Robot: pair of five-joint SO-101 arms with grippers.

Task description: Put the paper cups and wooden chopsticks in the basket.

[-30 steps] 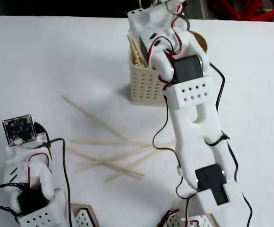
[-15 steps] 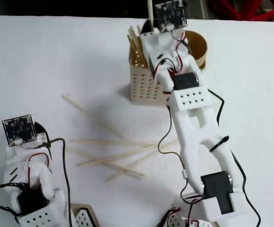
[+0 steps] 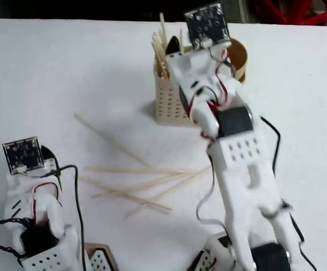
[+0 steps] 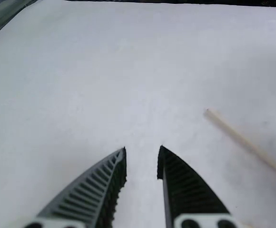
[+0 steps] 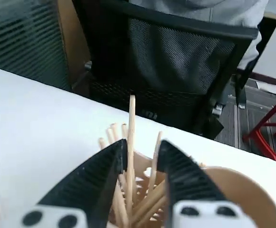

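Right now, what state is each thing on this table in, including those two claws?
Basket: upright, with standing chopsticks inside.
Loose chopsticks: lying flat, scattered on the table, outside the basket.
Paper cup: upright, mouth up, beside the basket, not in it.
Right gripper: open, above the basket.
Left gripper: open, empty, over the table.

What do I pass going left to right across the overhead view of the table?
White left arm → loose pale wooden chopsticks lying on the table → white perforated basket holding more chopsticks → brown paper cup.
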